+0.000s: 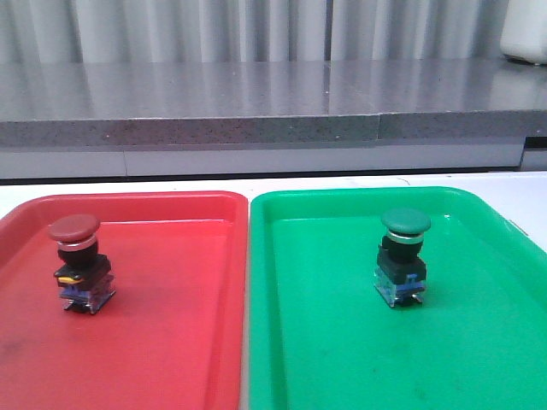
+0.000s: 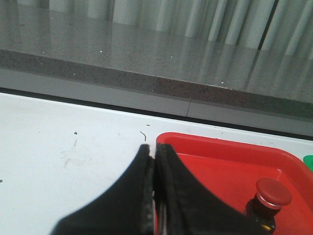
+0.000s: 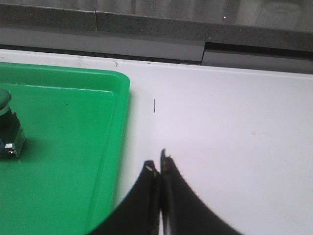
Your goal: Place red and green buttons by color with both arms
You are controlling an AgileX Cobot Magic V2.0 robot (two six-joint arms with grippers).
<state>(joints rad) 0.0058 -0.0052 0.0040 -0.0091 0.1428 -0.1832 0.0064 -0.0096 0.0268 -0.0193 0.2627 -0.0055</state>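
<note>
The red button [image 1: 79, 260] stands upright in the red tray [image 1: 171, 342], on its left side; it also shows in the left wrist view [image 2: 271, 198]. The green button [image 1: 402, 254] stands upright in the green tray [image 1: 342, 359]; it shows at the edge of the right wrist view [image 3: 7, 127]. My left gripper [image 2: 152, 149] is shut and empty, over the red tray's [image 2: 215, 161] outer corner and the white table. My right gripper [image 3: 159, 164] is shut and empty, over the white table just beside the green tray [image 3: 73, 147]. Neither gripper shows in the front view.
The two trays lie side by side on a white table [image 1: 256, 181]. A grey stone ledge [image 1: 256, 111] runs along the back, with a curtain behind it. A white object [image 1: 523, 34] stands on the ledge at the far right.
</note>
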